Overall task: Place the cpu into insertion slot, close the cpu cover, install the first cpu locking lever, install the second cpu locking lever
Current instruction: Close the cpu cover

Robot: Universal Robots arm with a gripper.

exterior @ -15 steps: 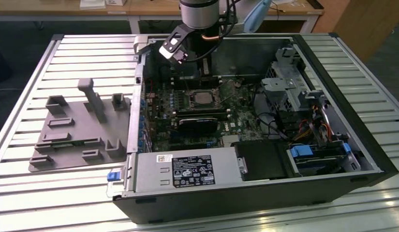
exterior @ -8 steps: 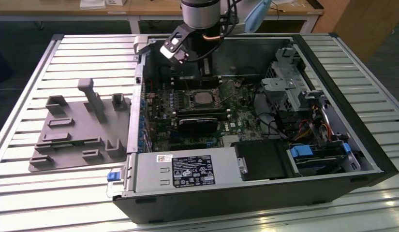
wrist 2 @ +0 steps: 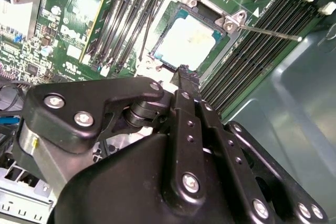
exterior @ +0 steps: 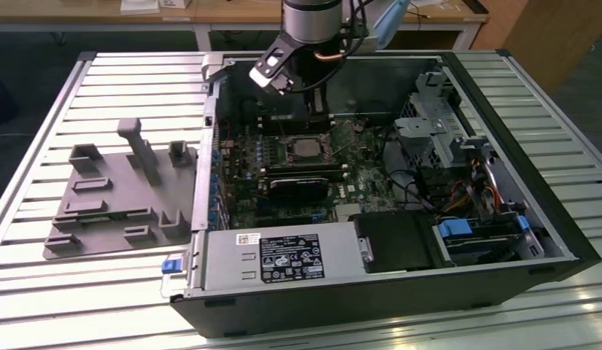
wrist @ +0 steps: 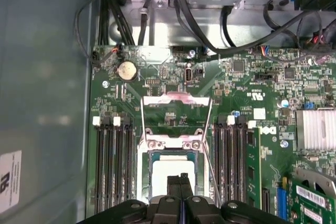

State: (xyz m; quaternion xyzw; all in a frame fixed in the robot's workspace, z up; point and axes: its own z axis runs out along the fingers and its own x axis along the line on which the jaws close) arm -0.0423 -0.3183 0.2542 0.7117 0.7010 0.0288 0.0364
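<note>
End effector (wrist: 180, 178) pinched closed, empty, thin silver windowed cpu cover (wrist: 173, 145) just beneath it; I'd push its rim, not the pale square cpu (wrist: 161, 177).

A dull silver-grey cpu (wrist: 164, 169), a green circuit board (wrist: 247, 85), black memory slots (wrist: 113, 166) and a black gripper (wrist: 180, 178).

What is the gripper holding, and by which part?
Nothing is held. The gripper is shut with its fingertips together and nothing between them, poised over the cpu.
</note>
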